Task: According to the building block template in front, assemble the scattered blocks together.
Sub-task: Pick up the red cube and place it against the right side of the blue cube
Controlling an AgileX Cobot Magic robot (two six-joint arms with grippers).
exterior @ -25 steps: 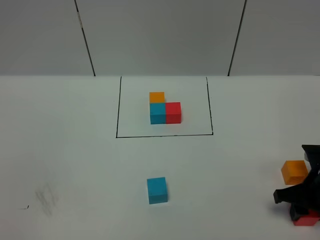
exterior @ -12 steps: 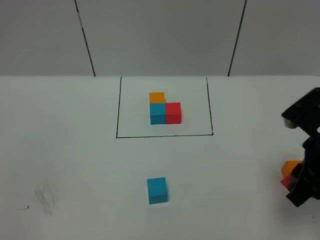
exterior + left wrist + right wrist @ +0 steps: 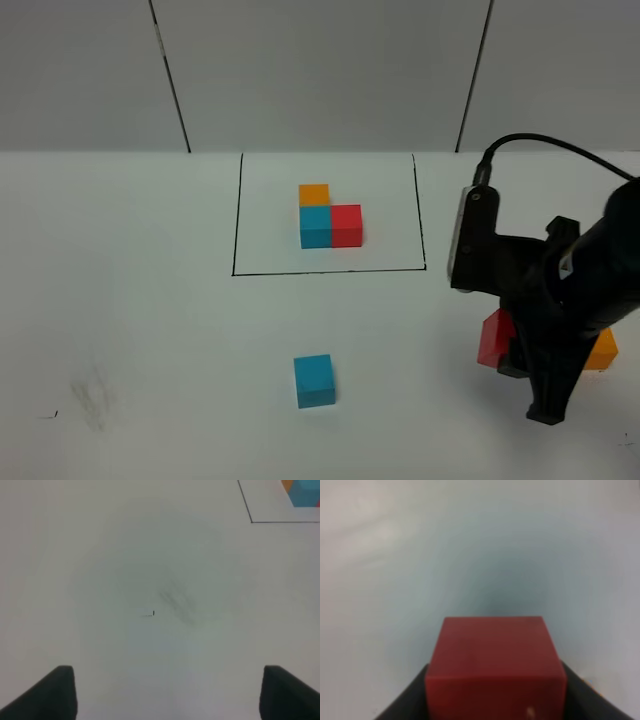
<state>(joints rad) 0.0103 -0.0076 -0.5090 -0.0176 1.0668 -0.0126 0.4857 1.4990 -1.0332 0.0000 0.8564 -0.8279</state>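
- Presently the right claw (image 3: 495, 706) is pinching a plain matte red cube (image 3: 495, 665) between its dark fingers; in the high view that cube (image 3: 492, 338) sits tilted at the claw's tip and appears raised off the white tabletop (image 3: 150, 330), towards the right side.
- A plain matte orange cube (image 3: 603, 350) lies on the tabletop just behind the right arm (image 3: 560, 290), which hides part of it.
- A plain matte cyan-blue cube (image 3: 314, 380) stands alone on the tabletop near the middle front, well apart from the other two loose cubes.
- The L-shaped template of three joined cubes (image 3: 328, 218) stands farther back inside a thin black rectangular outline (image 3: 238, 215): orange at the back, cyan-blue in front of it, red touching the cyan-blue one's right side.
- The left claw (image 3: 167, 695) is spread wide over bare tabletop, pinching nothing; it is out of the high view, and its wrist view catches one corner of the outline and an edge of the template.
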